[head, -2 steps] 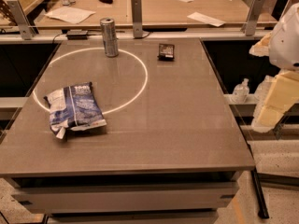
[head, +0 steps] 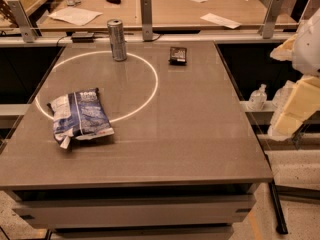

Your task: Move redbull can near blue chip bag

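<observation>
**Redbull can [head: 117, 39] standing upright at the far side of the table [head: 200, 134], well apart from the blue chip bag [head: 79, 118].**

The can's long axis is running vertical, with the shiny top facing up. Being tall and slim, it is likely to topple and roll if nudged high or off-centre. The bag is lying flat toward the near left. The gripper [head: 295, 109] is hanging beyond the table's right edge, far from both. Its fingers are apart.

the robot's arm [head: 306, 44] enters at the right edge of the view, its upper casing pale and rounded. below it a yellowish cream link [head: 301, 100] slants down and to the left. that link is one of the gripper's open fingers, low at the right edge.
</observation>
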